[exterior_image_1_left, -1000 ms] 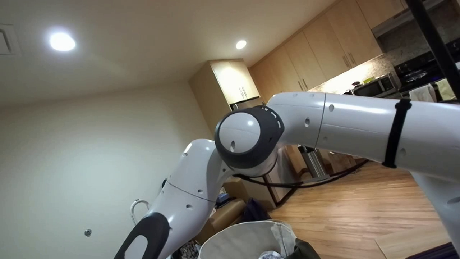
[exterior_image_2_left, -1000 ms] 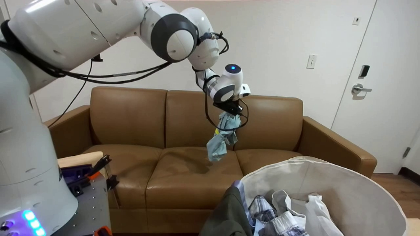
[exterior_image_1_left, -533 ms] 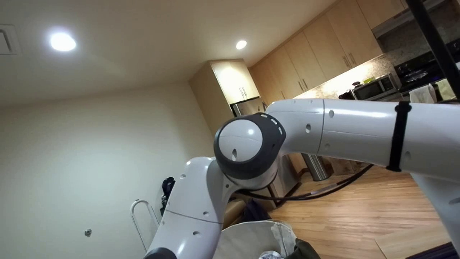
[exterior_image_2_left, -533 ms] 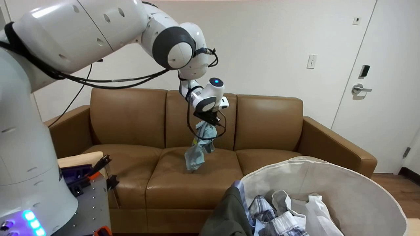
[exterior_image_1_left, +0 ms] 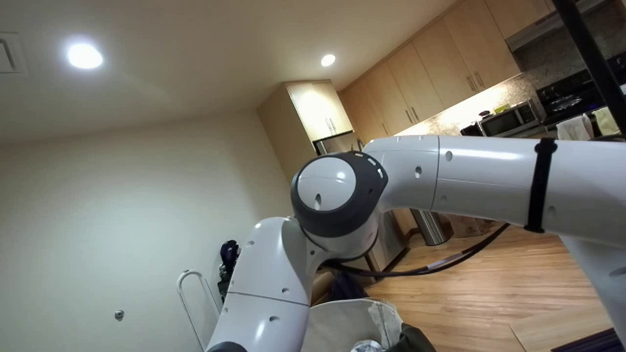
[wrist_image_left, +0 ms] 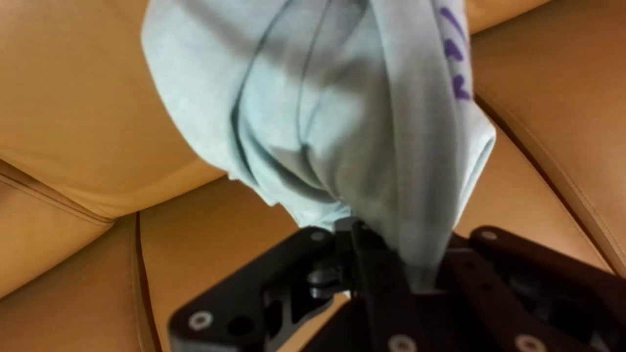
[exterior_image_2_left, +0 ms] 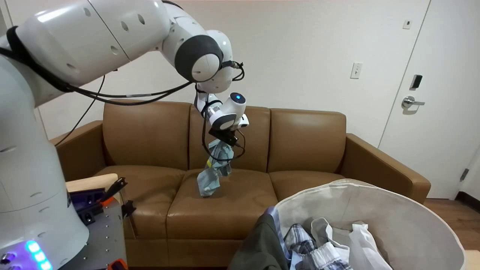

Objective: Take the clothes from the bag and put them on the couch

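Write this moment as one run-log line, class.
jaws: shut on light-blue garment | garment: hanging over couch, unreleased | bag: more clothes inside

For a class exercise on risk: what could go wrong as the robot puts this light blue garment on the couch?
The light blue garment hangs bunched from the gripper, so it might land on the couch in a heap. A black cable passes in front of the garment and might snag.

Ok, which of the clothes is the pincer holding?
The light blue cloth, hanging from the pincer over the couch. The others are not held: the checked cloth and white cloth lie in the bag, the dark cloth at its rim.
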Robot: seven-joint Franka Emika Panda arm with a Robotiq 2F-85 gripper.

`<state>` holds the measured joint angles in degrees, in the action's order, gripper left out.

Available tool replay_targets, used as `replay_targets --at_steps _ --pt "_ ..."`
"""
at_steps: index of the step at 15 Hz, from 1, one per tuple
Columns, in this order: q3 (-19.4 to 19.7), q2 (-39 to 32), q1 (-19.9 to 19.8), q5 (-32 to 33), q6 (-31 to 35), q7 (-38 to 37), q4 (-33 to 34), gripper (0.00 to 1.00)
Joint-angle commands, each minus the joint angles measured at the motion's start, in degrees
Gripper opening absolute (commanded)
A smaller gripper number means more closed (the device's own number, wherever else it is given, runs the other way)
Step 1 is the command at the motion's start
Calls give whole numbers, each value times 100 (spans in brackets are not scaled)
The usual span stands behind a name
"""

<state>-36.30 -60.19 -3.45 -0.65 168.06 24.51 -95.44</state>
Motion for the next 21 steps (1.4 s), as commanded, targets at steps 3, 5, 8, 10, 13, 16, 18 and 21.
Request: replay_targets --at_steps 3,5,8,10,13,16,18,21 --pt "260 49 307 255 -454 -8 -206 8" --pt "524 138 594 225 -905 -209 -270 8" --pt "900 165 997 208 -1704 -276 -194 8" --pt "1206 121 1326 297 -2198 -277 -48 8" --pt "1387 -15 1583 350 -2370 -109 153 8" --pt "1420 -157 1722 377 -2267 -46 380 8" --pt "1357 -275 1746 364 -2110 58 495 8" --pt "1241 -473 1757 352 -1761 230 681 8"
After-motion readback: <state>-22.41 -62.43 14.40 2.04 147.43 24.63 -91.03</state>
